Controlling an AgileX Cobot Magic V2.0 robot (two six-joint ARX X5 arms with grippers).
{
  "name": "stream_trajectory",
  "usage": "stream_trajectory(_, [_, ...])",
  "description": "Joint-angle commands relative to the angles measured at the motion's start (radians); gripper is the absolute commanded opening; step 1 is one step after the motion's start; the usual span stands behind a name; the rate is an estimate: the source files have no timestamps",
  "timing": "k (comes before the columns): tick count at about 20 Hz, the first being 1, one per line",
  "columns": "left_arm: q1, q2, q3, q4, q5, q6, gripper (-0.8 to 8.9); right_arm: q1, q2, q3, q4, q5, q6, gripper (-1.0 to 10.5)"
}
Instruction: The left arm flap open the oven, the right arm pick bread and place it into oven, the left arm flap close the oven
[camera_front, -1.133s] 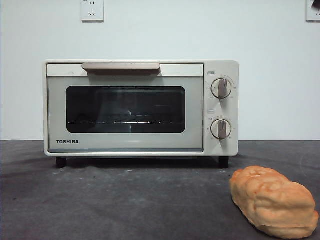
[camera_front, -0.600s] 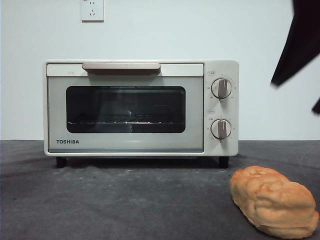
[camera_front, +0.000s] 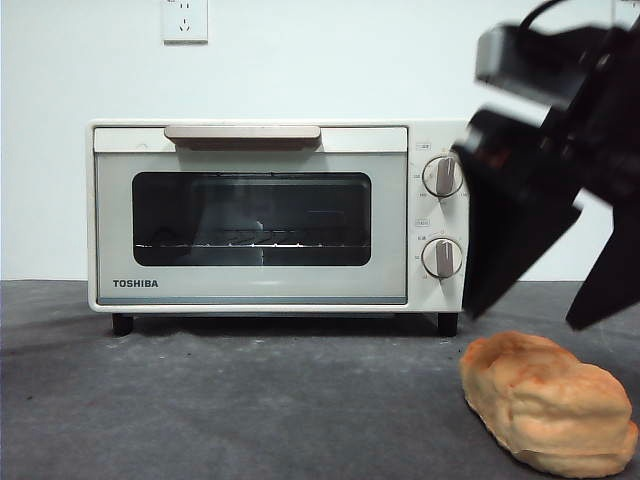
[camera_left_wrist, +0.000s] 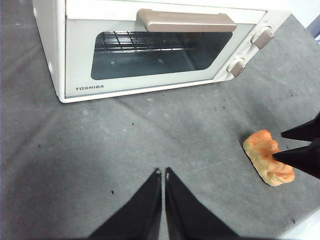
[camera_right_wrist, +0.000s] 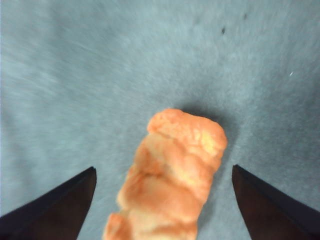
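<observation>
**Open right pincer above bread, oven shut**

Bread (camera_front: 547, 402), lumpy and golden-orange, lying flat on the dark grey desk (camera_front: 250, 400), in front of the oven's knob side and apart from it. In the right wrist view, loaf (camera_right_wrist: 172, 175) seen lengthwise between the two black jaws, clear desk showing on both sides, no contact. Right pincer (camera_front: 540, 320) spread wide and hanging just above the bread in the front view, one jaw dropping in front of the oven's right edge, the other near the picture's right border; tips short of the loaf's top. Same pincer's two pointed tips (camera_left_wrist: 300, 147) visible in the left wrist view, over the bread (camera_left_wrist: 267, 157).

Oven (camera_front: 280, 215), cream-white, marked TOSHIBA, standing on black feet at the back of the desk against a white wall. Door closed, beige bar handle (camera_front: 242, 135) along its top edge, wire rack visible through the dark glass. Two grey knobs (camera_front: 442, 176) stacked on the right panel, partly beside the dark mass of the arm.

Left pincer (camera_left_wrist: 161, 172) closed, jaws pressed nearly tip to tip, empty, hovering over bare desk in front of the oven, well apart from handle and bread alike.

Wall socket (camera_front: 184, 20) above the oven on the wall.
</observation>
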Motion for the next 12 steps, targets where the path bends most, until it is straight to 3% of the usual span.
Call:
stream_trajectory(1, [-0.002,0.004,0.017,0.000,0.003,0.016,0.18,0.016,0.060,0.003,0.037,0.011,0.022,4.3])
stream_trajectory(9, [-0.002,0.004,0.017,0.000,0.003,0.016,0.18,0.048,0.169,0.003,0.059,0.045,0.037,4.3])
stream_trajectory(12, [-0.002,0.004,0.017,0.001,0.003,0.016,0.18,0.052,0.169,0.003,0.059,0.047,0.044,3.1])
